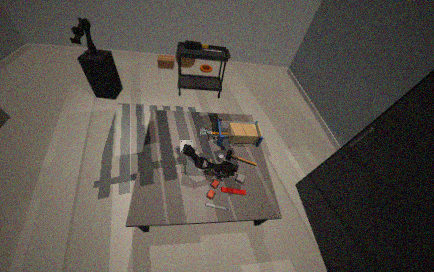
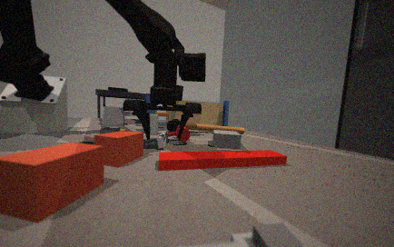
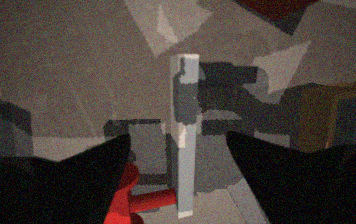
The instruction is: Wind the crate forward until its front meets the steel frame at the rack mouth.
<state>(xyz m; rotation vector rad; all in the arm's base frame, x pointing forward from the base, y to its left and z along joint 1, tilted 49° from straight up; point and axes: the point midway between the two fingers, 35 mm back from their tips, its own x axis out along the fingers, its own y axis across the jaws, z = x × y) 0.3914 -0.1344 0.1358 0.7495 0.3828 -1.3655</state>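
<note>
A pale grey bar [image 3: 187, 165] with a red knob [image 3: 120, 202] [image 2: 183, 133] on a short red stem looks like the winch handle. It lies on the bench. My gripper [image 3: 179, 137] [image 2: 164, 138] is open, with its fingers on both sides of the grey bar and low over the bench. The left finger in the wrist view partly hides the knob. At the back of the bench, a tan box shape [image 1: 245, 133] stands between blue posts [image 1: 259, 134] [image 2: 225, 113]. An orange strip [image 1: 220, 133] runs from it to a small pale device [image 1: 205, 132], probably the winch. The clear panels cannot be made out.
A hammer [image 1: 246, 160] [image 2: 218, 128] lies behind the gripper. A grey block [image 1: 240, 178] [image 2: 227, 140], a red bar [image 1: 233, 191] [image 2: 222, 160] and two orange blocks [image 1: 215, 184] [image 1: 211, 194] lie nearer the front. A thin pale bar [image 1: 216, 206] lies near the front edge.
</note>
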